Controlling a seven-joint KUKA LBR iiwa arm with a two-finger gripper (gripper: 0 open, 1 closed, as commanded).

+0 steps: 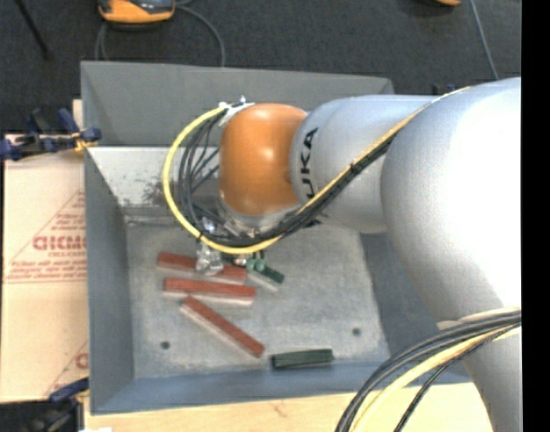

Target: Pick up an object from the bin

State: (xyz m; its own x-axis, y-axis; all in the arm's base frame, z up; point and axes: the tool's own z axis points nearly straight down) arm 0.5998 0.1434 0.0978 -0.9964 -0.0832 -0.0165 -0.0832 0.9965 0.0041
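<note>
My gripper (210,259) hangs below the orange wrist cover, low over the left middle of the bin. It sits right over the middle of a short red-brown stick (177,261) that lies flat. Just below that lies a second red-brown stick (210,287) with a pale edge. A small pale piece with a green end (267,275) lies at the gripper's right side. Whether anything is held is hidden by the cover.
A longer red-brown stick (222,326) lies diagonally toward the bin's front. A dark green bar (302,359) rests near the front wall. The arm covers the bin's right and back part.
</note>
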